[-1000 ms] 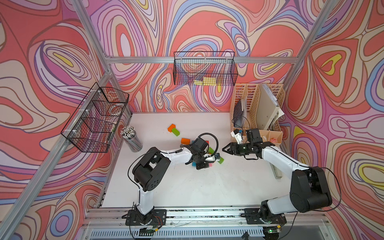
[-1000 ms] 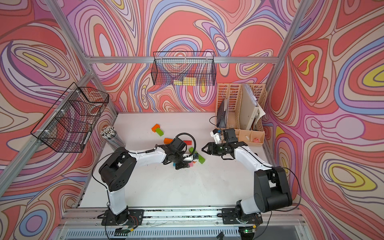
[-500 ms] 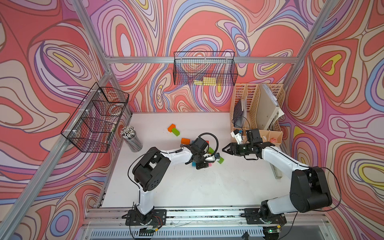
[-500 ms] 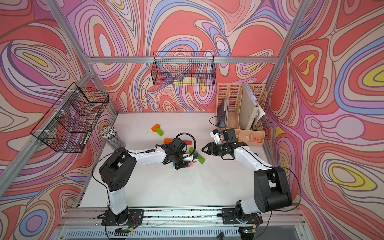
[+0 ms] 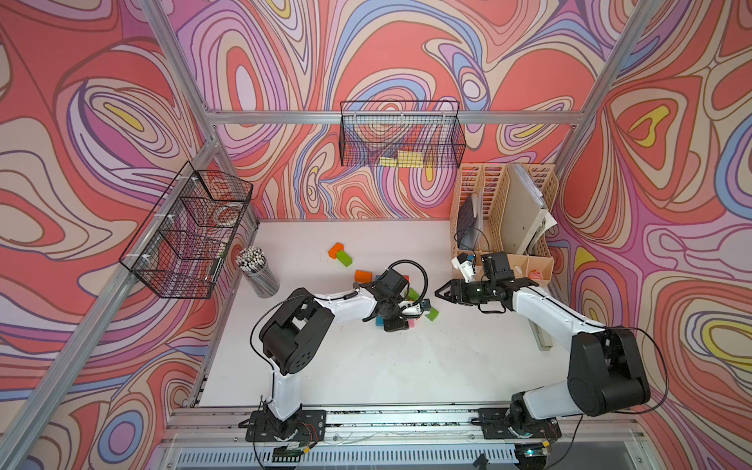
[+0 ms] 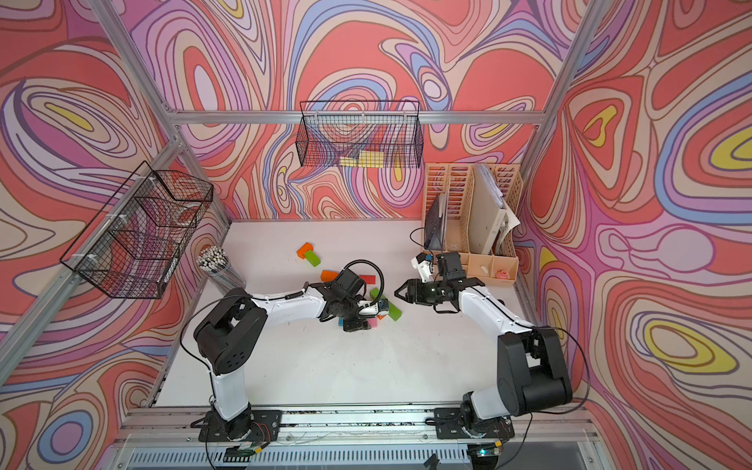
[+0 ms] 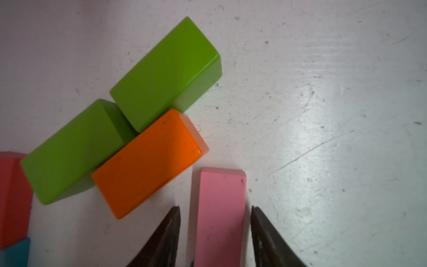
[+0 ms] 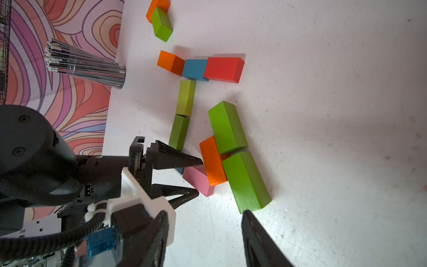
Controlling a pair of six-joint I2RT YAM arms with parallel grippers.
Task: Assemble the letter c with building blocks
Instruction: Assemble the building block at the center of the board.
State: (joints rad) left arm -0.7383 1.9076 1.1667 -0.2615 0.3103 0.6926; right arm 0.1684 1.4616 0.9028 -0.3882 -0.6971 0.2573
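Observation:
Coloured building blocks lie mid-table. A pink block (image 7: pixel 221 191) lies flat between the fingers of my left gripper (image 7: pixel 215 208), which is open, with a gap on each side of the block. Beside it an orange block (image 7: pixel 147 161) touches two green blocks (image 7: pixel 166 71) (image 7: pixel 74 150). In the right wrist view an orange (image 8: pixel 171 62), a blue (image 8: pixel 195 68) and a red block (image 8: pixel 224 68) form a row, and two thin green blocks (image 8: pixel 186 97) run from it toward the pink block (image 8: pixel 203 185). My right gripper (image 8: pixel 205 212) hovers open and empty, just right of the cluster (image 5: pixel 441 292).
An orange and green pair of blocks (image 5: pixel 341 254) lies further back. A cup of pencils (image 5: pixel 258 270) stands at the left edge. A desk organizer (image 5: pixel 504 219) fills the back right corner. Wire baskets hang on the back wall (image 5: pixel 401 138) and the left wall (image 5: pixel 191 232).
My left gripper's jaws have spread apart and let go of the pink block, which rests on the table. Neither arm has otherwise moved.

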